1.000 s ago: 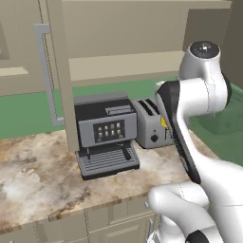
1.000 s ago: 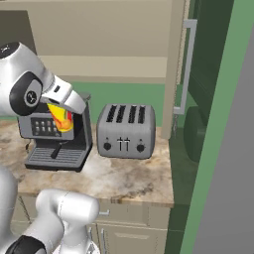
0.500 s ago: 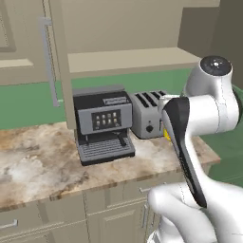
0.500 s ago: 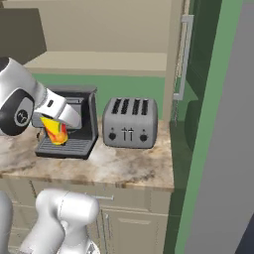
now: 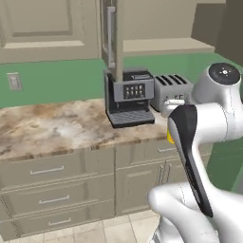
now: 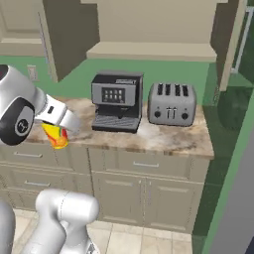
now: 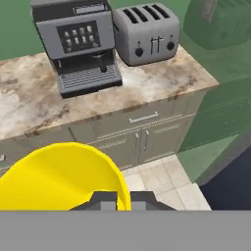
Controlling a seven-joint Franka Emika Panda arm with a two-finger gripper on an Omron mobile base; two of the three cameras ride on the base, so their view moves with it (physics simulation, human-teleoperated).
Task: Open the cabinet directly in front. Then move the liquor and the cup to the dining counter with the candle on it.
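Tool clenched on the yellow cup, held in front of the kitchen surface.

In the left base view, the white arm [image 5: 199,142] filled the lower right, with a sliver of the cup [image 5: 169,138] showing at its edge; behind it the marble surface [image 5: 52,128] carried a coffee machine [image 5: 129,97] and a toaster [image 5: 171,90], and a cabinet [image 5: 111,33] door with a long silver handle stood swung out above the machine. In the right base view, the tool [image 6: 62,124] gripped the cup [image 6: 55,136] at the left, in front of the surface's [image 6: 168,139] edge, well apart from the coffee machine [image 6: 115,101] and the toaster [image 6: 172,103]. In the hand view, the cup's [image 7: 59,179] yellow rim sat against the 2 dark fingertips [image 7: 103,201], above drawers and a tiled floor [image 7: 162,179].
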